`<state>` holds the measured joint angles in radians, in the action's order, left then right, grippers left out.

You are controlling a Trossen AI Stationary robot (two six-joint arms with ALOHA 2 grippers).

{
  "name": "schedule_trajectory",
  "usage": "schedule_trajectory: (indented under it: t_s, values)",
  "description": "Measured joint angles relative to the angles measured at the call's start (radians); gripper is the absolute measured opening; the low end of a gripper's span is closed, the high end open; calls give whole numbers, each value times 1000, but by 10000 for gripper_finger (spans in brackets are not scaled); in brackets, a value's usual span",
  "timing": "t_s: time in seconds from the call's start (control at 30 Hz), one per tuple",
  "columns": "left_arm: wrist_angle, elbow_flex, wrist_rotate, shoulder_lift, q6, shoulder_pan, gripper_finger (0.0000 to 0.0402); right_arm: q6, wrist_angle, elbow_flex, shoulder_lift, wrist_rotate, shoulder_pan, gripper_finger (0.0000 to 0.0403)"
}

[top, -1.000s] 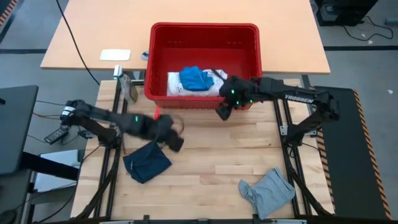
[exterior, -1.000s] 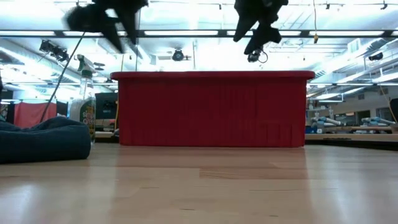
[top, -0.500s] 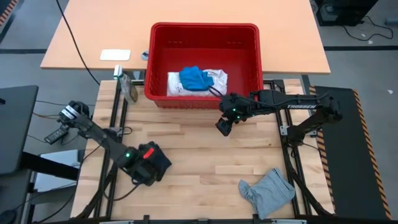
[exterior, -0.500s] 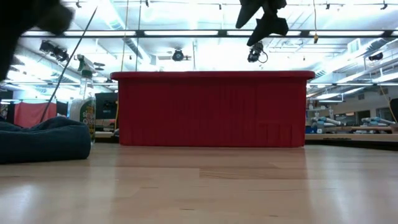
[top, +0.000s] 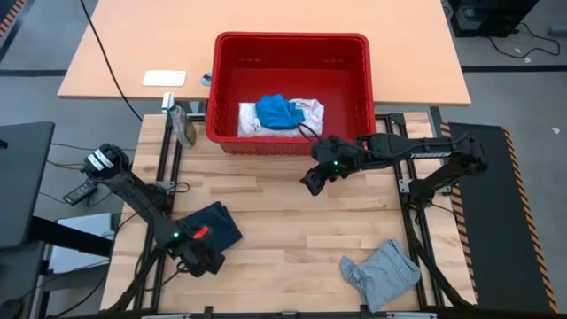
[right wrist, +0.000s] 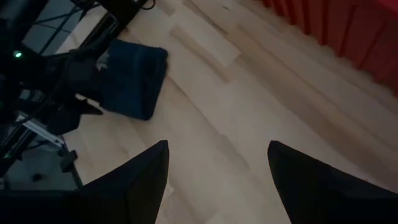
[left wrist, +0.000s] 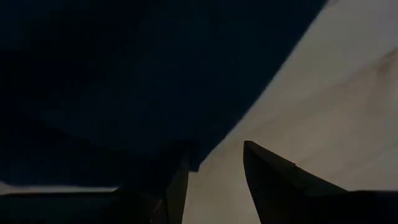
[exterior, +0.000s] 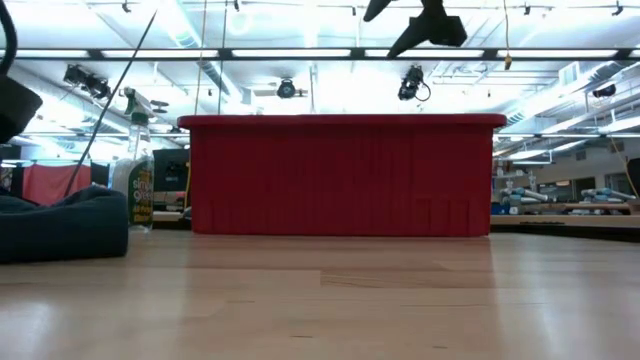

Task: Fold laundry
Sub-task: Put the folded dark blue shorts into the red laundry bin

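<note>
Left gripper [top: 205, 262] now at navy cloth [top: 219, 225] edge.

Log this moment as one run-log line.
left claw: at near edge of navy cloth, fingers parted | right claw: open, empty, above table before red basket | grey cloth: crumpled, untouched

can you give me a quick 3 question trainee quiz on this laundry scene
1. True or false: the grey cloth lies inside the red basket.
2. Which gripper is at the navy cloth? A) left gripper B) right gripper
3. Fill in: the blue cloth in the basket lies on a ____ cloth.

Key: 1 false, it lies on the wooden table; 2 A; 3 white.
</note>
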<state>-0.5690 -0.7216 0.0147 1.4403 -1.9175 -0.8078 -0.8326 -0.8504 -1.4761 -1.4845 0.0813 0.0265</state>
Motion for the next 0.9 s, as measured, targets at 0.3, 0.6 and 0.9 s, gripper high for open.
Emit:
schedule_trajectory:
  t_s: [0.3, 0.6, 0.9]
  values:
    - [231, 113, 9, -5, 79, 41, 155, -92, -6, 0, 0, 92, 101, 278]
    - [282, 123, 181, -2, 297, 180, 155, -118, -18, 0, -1, 137, 159, 268]
    - [607, 85, 147, 8, 662, 417, 155, -133, -13, 0, -1, 160, 161, 268]
